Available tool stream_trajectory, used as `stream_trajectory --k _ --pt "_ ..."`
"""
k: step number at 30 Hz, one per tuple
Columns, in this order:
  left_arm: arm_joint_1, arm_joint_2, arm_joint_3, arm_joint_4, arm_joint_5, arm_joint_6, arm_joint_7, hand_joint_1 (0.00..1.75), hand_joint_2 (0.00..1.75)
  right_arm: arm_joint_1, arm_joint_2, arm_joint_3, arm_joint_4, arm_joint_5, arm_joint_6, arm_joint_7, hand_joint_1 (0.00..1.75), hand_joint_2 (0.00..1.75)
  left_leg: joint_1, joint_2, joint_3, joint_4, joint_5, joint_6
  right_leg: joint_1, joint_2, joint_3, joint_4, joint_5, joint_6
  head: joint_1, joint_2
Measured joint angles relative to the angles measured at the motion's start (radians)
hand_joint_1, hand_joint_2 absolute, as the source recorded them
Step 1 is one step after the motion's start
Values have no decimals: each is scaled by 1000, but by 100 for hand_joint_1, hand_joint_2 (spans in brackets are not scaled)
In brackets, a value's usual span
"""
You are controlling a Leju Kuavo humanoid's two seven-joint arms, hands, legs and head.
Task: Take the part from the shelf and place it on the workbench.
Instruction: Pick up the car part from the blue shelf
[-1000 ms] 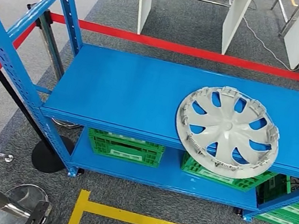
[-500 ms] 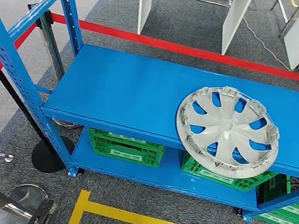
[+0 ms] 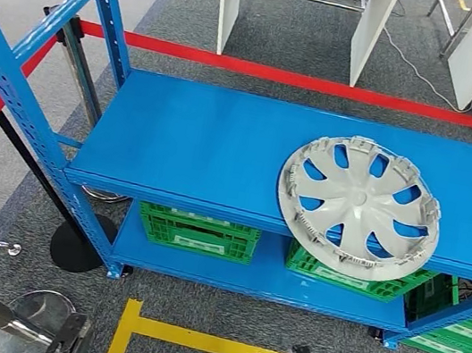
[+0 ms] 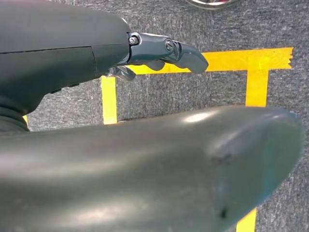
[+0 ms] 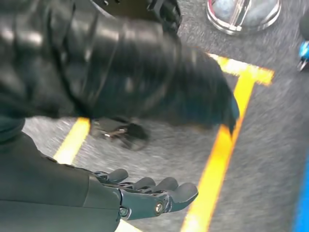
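A grey hubcap (image 3: 360, 206) lies flat on the blue shelf (image 3: 211, 145), toward its right end and overhanging the front edge. Green crates (image 3: 198, 232) sit on the shelf's lower level. Well below the shelf, over yellow floor tape (image 3: 192, 341), the left robot hand (image 4: 160, 50) and right robot hand (image 5: 146, 191) hang empty, fingers extended and loosely apart.

both hands cut off; right wrist view blurred.

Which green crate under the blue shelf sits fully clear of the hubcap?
The left green crate on the lower shelf; the hubcap overhangs the middle one.
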Motion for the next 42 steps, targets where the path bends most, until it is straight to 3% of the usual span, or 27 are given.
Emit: stream_trajectory --k 10,18,23,36,42 --pt "-23 5 -60 1 42 -33 35 0 0 -32 -18 183 -188 -48 266 -19 0 175 0 0 0 0 0 0 0 0 0 0 0 0 0 0" --pt "-25 10 -98 2 61 -33 38 0 0 -31 -70 289 -311 -99 382 -38 0 175 0 0 0 0 0 0 0 0 -1 0 0 0 0 0" --pt "-25 11 -113 2 74 -33 35 0 0 -23 -109 330 -376 -132 461 -92 0 175 0 0 0 0 0 0 0 0 0 0 0 0 0 0" --pt "-17 15 -129 2 118 -25 11 0 0 12 -167 346 -612 -195 480 -142 0 175 0 0 -1 0 0 0 0 0 -1 0 0 0 0 0" --pt "-3 16 -136 3 155 -21 -14 0 0 22 -185 336 -794 -254 457 -144 0 175 0 0 -1 0 0 0 0 0 -1 0 0 0 0 0"
